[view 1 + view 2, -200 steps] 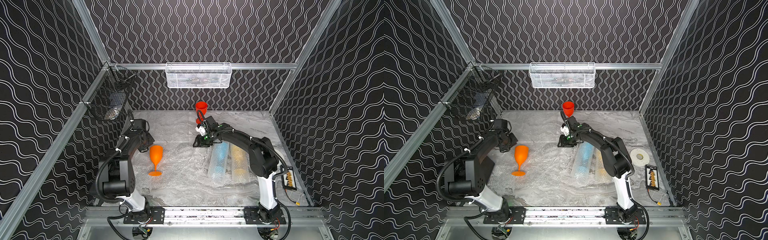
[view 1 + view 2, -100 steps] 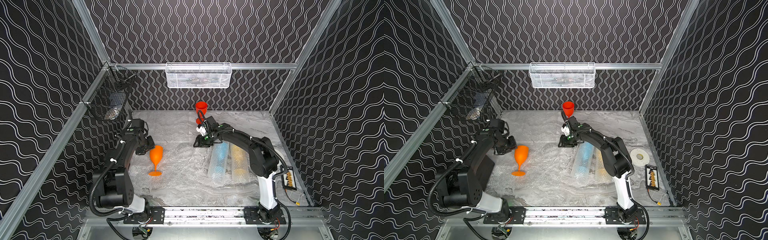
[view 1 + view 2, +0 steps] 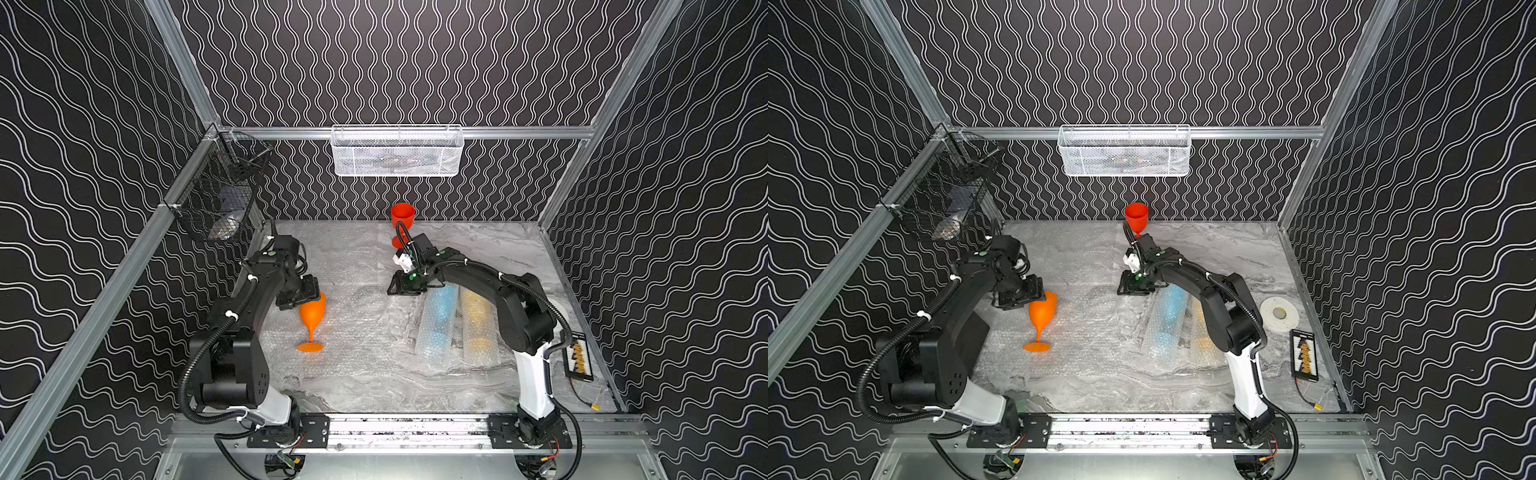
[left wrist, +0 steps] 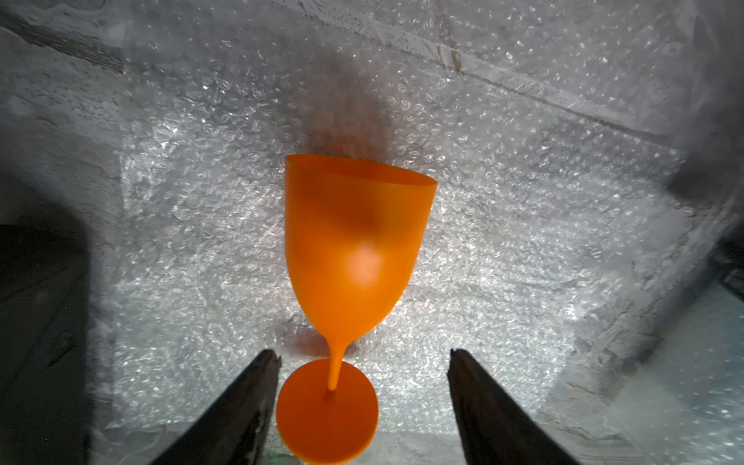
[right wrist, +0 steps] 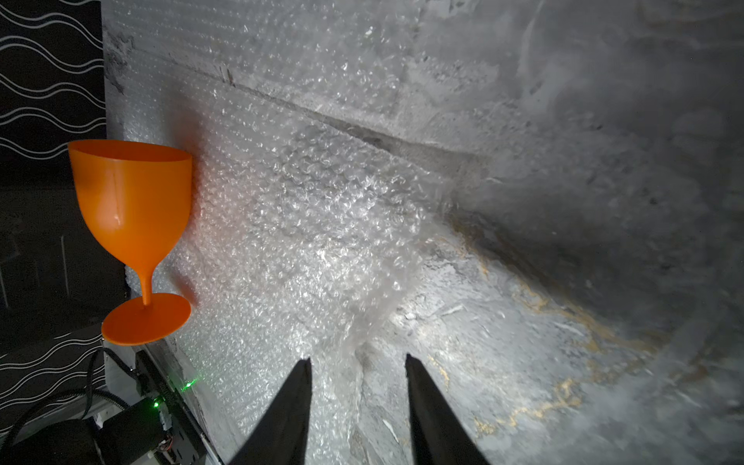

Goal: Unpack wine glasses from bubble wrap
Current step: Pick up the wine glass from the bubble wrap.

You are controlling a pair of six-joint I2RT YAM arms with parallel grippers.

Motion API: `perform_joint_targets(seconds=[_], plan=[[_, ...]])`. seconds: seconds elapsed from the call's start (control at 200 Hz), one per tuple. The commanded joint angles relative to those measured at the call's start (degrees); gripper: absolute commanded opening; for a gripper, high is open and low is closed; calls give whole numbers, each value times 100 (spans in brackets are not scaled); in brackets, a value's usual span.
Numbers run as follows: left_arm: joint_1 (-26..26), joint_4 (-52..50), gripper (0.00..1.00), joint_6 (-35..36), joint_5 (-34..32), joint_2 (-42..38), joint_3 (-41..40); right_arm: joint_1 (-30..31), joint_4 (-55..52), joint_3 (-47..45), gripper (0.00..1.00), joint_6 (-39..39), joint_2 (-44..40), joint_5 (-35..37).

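Hovering my left claw [image 4: 362, 353], jaws apart, at the bare orange goblet [image 4: 354, 241] lying on its side at 9 o'clock, I reckon the wrapped blue goblet [image 3: 439, 318] near 3 o'clock needs unrolling next.

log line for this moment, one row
left pincer open beside orange goblet lying on its side, no grip | right pincer open over flat bubble wrap | red goblet upright, unwrapped | blue goblet, yellow goblet lying wrapped
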Motion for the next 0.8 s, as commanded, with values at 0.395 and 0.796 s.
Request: perform_joint_targets(seconds=[0.395,0.796], plan=[[-612,-716,88,796,-831,851,639,-71,83,-37,41,6,-51,3],[-753,-701,99,651,-1021,1116,501,-106,76,-48,41,7,-49,-67]])
